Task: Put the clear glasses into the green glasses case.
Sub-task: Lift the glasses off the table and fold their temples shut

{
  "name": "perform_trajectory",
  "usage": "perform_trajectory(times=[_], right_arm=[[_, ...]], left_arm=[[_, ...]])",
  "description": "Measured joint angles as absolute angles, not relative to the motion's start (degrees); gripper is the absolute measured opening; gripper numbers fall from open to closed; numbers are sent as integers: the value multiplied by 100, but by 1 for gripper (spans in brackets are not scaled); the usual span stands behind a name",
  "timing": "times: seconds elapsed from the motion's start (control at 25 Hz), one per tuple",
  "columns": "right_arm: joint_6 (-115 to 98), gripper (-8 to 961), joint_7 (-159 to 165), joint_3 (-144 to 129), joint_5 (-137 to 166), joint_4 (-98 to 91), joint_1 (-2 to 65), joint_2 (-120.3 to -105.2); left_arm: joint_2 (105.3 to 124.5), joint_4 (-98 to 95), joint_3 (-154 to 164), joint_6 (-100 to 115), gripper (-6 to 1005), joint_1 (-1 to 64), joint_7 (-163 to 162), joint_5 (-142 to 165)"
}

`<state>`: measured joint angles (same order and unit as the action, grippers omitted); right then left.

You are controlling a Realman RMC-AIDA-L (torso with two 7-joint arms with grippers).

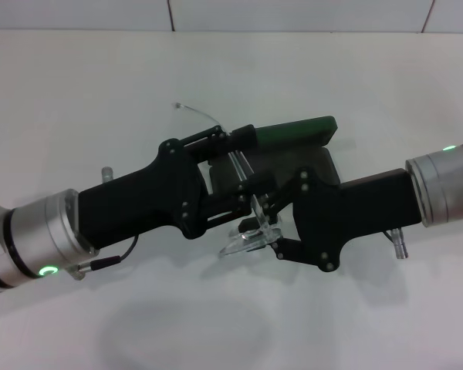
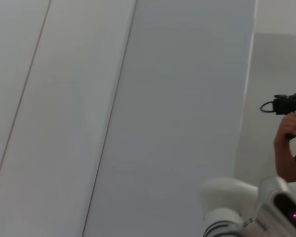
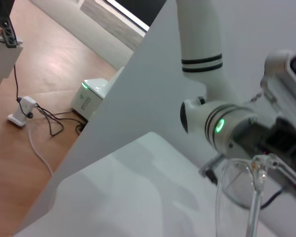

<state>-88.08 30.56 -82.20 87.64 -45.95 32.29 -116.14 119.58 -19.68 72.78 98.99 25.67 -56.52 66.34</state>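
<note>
Centrally, both hands meet over the green glasses case [image 1: 297, 132], which lies open on the white bench [image 1: 77, 77], lid raised at its far side. Left hand [image 1: 243, 173] reaches in from the case's left, fingers spread wide across the open tray, gripping nothing. Right hand [image 1: 266, 214] comes from the case's right, fingers closed on the clear glasses [image 1: 251, 235] at the case's near edge. One clear temple arm sticks up beyond the case's far-left corner. Right wrist view shows a clear lens close up.
</note>
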Motion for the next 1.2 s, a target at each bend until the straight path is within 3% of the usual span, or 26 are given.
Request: perform_trajectory(times=[0.76, 1.2], right_arm=[[-8804, 124, 1992, -8552, 8155, -4522, 3049, -11619], [-8834, 123, 2124, -8503, 8050, -4517, 2936, -11590]], left_arm=[[11801, -2027, 7224, 9695, 636, 2826, -6680, 6945], [11719, -2124, 6914, 10142, 635, 2416, -6045, 6484]])
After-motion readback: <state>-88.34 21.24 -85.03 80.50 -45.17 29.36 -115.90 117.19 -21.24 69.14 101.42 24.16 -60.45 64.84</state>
